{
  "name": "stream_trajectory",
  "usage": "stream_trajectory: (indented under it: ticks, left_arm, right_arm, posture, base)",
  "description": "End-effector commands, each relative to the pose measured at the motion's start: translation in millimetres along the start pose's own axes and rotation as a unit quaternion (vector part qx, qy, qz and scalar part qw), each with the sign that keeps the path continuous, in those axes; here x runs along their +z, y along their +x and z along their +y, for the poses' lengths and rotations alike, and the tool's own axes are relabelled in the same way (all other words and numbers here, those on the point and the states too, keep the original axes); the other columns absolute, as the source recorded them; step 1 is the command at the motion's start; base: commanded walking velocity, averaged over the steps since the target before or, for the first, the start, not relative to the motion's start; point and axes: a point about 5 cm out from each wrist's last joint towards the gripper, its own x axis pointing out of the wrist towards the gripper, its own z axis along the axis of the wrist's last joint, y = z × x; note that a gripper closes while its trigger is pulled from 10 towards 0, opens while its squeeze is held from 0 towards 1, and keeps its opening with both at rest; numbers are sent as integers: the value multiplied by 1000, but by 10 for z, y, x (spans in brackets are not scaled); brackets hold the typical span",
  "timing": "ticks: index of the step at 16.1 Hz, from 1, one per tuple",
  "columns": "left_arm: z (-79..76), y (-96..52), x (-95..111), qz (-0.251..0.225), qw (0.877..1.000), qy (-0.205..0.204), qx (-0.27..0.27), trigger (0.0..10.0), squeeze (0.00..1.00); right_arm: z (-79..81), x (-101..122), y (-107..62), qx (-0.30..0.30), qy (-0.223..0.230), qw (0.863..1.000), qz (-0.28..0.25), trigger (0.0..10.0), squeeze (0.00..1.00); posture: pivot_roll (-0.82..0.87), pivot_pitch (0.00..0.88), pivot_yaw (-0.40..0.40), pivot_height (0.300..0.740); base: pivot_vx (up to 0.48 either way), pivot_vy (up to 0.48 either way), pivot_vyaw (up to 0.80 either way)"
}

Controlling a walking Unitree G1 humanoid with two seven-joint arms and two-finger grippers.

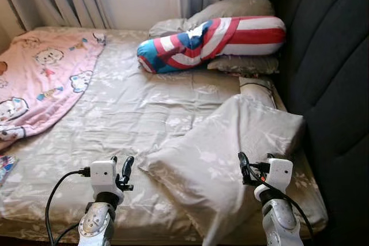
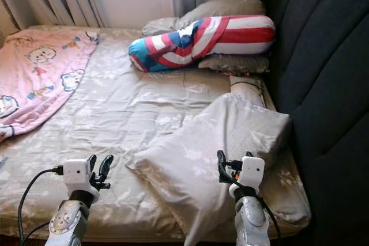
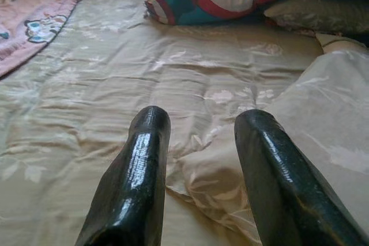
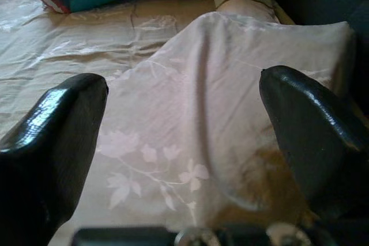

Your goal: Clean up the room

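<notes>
Left eye view puts you at the side of an unmade bed (image 1: pixel 132 113), so judge the tidying barely begun. Your beige pillow (image 1: pixel 225 154) lies askew near the front edge, well away from the headboard pillows (image 1: pixel 230 10) and the striped bolster (image 1: pixel 213 41). A pink blanket (image 1: pixel 40 79) sprawls rumpled on the far left. Your left gripper (image 3: pixel 199 142) hovers with jaws spread just off the pillow's corner; your right gripper (image 4: pixel 184 113) hangs above it, jaws wide, holding nothing.
</notes>
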Motion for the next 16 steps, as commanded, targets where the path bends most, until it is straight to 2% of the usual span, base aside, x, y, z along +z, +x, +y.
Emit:
stream_trajectory:
  ticks: [1, 6, 7, 8, 10, 12, 16]
  left_arm:
    - [-14, 3, 3, 1, 1000, -1, -1, 10000, 0]
    - [-14, 3, 3, 1, 1000, -1, -1, 10000, 0]
    - [-25, 15, 21, 1, 1000, -1, -6, 10000, 0]
    - [-53, 36, 42, 0, 1000, -1, -14, 10000, 0]
    - [-64, 41, 52, -2, 1000, -1, -16, 10000, 0]
    - [-59, 42, 58, -3, 1000, 0, -15, 10000, 0]
    - [-48, 44, 76, -3, 1000, 2, -16, 10000, 0]
  right_arm:
    - [-24, 10, -4, -3, -1, 1000, -1, 10000, 0]
    - [-24, 10, -4, -3, -1, 1000, -1, 10000, 0]
    - [8, -48, 2, 2, -5, 1000, 23, 10000, 0]
    - [65, -173, 14, 14, -11, 997, 74, 10000, 0]
    - [74, -198, 53, 10, -29, 995, 100, 10000, 0]
    - [80, -167, 72, 12, -28, 995, 90, 10000, 0]
    - [97, -185, 106, 11, -31, 994, 108, 10000, 0]
  posture:
    - [-4, 53, -34, 740]
    - [-4, 53, -34, 740]
    - [1, 75, -26, 740]
    - [3, 76, -25, 740]
    - [6, 78, -24, 740]
    - [7, 78, -23, 715]
    - [11, 80, -20, 715]
  base:
    - [0, 0, 0]
    - [0, 0, 0]
    - [0, 0, 0]
    - [0, 0, 0]
    - [0, 0, 0]
    - [0, 0, 0]
    - [0, 0, 0]
